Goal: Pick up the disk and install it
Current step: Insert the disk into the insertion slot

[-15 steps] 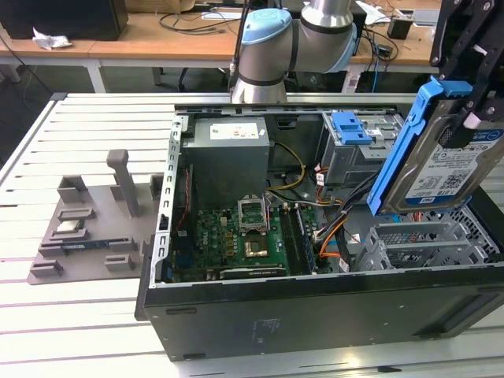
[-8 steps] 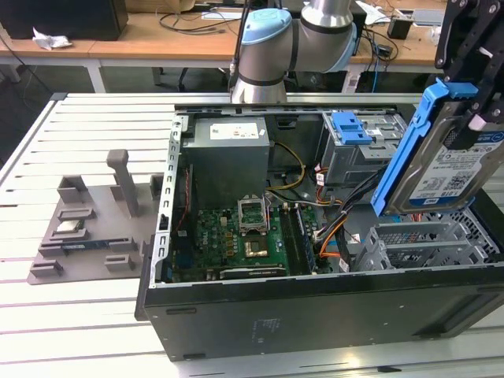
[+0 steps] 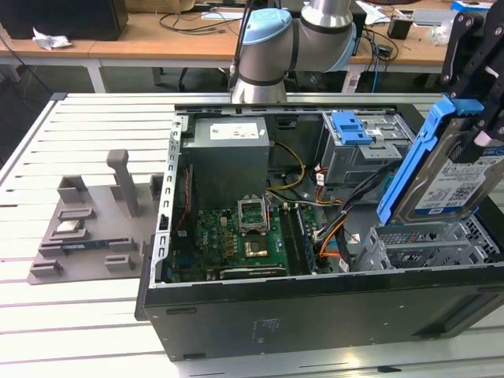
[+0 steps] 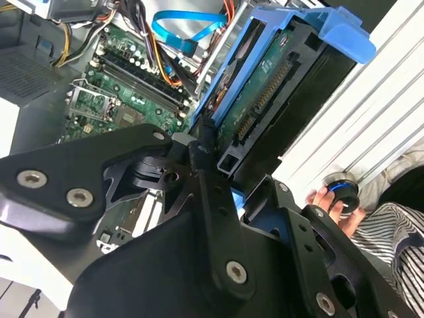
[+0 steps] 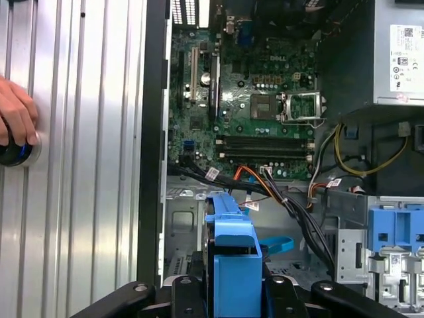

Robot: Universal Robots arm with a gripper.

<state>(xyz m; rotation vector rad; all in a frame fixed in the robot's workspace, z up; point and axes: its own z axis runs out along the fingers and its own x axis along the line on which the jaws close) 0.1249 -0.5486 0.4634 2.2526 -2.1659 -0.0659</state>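
Observation:
The disk (image 3: 445, 169), a silver drive with a white-and-blue label in a blue frame, hangs tilted and on edge at the exterior view's right, with my gripper (image 3: 477, 130) shut on its upper end. It hovers just above the grey metal drive cage (image 3: 425, 244) in the near right corner of the open computer case (image 3: 315, 319). In the second wrist view the disk (image 4: 265, 86) shows its circuit-board side and connector ahead of the gripper (image 4: 225, 179). The first wrist view has the disk's blue frame (image 5: 235, 262) edge-on between the black fingers (image 5: 189, 295).
Inside the case lie a green motherboard (image 3: 236, 236), a grey power supply (image 3: 228, 153), a drive bay with a blue bracket (image 3: 350, 126) and loose cables (image 3: 346, 209). A grey parts tray (image 3: 87, 228) sits on the slatted table. A person's hand (image 5: 16, 119) holds a black knob beside the case.

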